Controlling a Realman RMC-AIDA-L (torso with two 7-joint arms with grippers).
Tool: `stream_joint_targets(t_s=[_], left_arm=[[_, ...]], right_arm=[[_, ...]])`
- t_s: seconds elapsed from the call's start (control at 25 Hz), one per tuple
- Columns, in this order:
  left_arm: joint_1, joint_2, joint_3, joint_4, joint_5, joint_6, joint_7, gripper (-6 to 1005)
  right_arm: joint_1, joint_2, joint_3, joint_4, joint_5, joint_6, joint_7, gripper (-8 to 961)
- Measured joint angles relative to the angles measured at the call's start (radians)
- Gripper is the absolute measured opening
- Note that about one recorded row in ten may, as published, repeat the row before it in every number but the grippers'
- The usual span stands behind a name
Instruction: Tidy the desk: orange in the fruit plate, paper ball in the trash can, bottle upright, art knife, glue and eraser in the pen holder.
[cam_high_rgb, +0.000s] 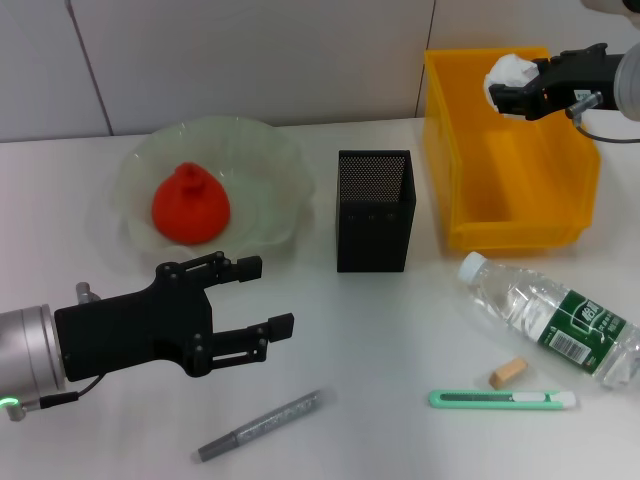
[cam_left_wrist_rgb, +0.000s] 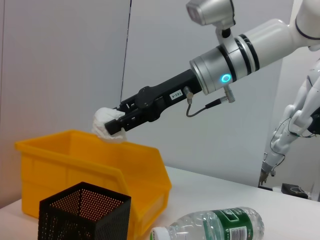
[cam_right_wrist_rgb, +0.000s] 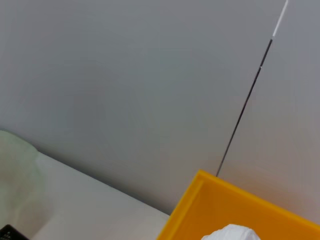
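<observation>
My right gripper (cam_high_rgb: 497, 93) is shut on the white paper ball (cam_high_rgb: 508, 74) and holds it above the yellow trash bin (cam_high_rgb: 510, 215) at the back right; the ball (cam_left_wrist_rgb: 106, 121) and gripper (cam_left_wrist_rgb: 117, 125) also show in the left wrist view over the bin (cam_left_wrist_rgb: 90, 160). The orange (cam_high_rgb: 190, 205) lies in the pale green fruit plate (cam_high_rgb: 265, 160). My left gripper (cam_high_rgb: 270, 297) is open and empty at the front left. The black mesh pen holder (cam_high_rgb: 373, 210) stands mid-table. The clear bottle (cam_high_rgb: 555, 317) lies on its side. The green art knife (cam_high_rgb: 503, 399), tan eraser (cam_high_rgb: 508, 372) and grey glue stick (cam_high_rgb: 260, 425) lie on the table.
The white wall runs close behind the bin and plate. The bottle (cam_left_wrist_rgb: 215, 225) and pen holder (cam_left_wrist_rgb: 82, 212) show low in the left wrist view. The right wrist view shows the bin's rim (cam_right_wrist_rgb: 220, 200) and the top of the ball (cam_right_wrist_rgb: 232, 233).
</observation>
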Motion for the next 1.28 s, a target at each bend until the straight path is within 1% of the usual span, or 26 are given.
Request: stream_joint_targets(t_s=[0.2,0.4,0.72,0.84,0.96,1.08,1.2,1.28], left_arm=[[-0.002,0.000,0.000,0.000,-0.002,-0.001,0.000,791],[-0.003,0.000,0.000,0.000,-0.004,-0.002,0.001,791],[-0.002,0.000,0.000,-0.006,-0.006,-0.003,0.001,790],[-0.001,0.000,0.000,-0.008,-0.009,-0.003,0.001,790],[0.001,0.000,0.000,-0.009,-0.011,-0.003,0.001,790],[0.003,0.000,0.000,-0.009,-0.012,-0.003,0.001,790],[0.005,0.000,0.000,-0.010,-0.012,-0.003,0.001,791],[0.006,0.000,0.000,-0.011,-0.013,-0.003,0.001,791]], right_arm=[[0.023,-0.002,0.032,-0.046,-0.001,0.005,-0.020,621],[0.027,0.000,0.036,-0.059,-0.001,0.008,-0.039,629],[0.023,0.001,0.038,-0.061,0.002,0.019,-0.041,700],[0.019,0.001,0.047,-0.058,0.027,0.024,-0.035,727],[0.006,0.001,0.073,-0.048,0.125,0.019,-0.049,728],[-0.015,-0.004,0.119,-0.044,0.311,-0.014,-0.152,729],[-0.023,-0.003,0.197,-0.046,0.478,-0.108,-0.309,730],[-0.019,-0.002,0.238,-0.048,0.520,-0.179,-0.353,730]])
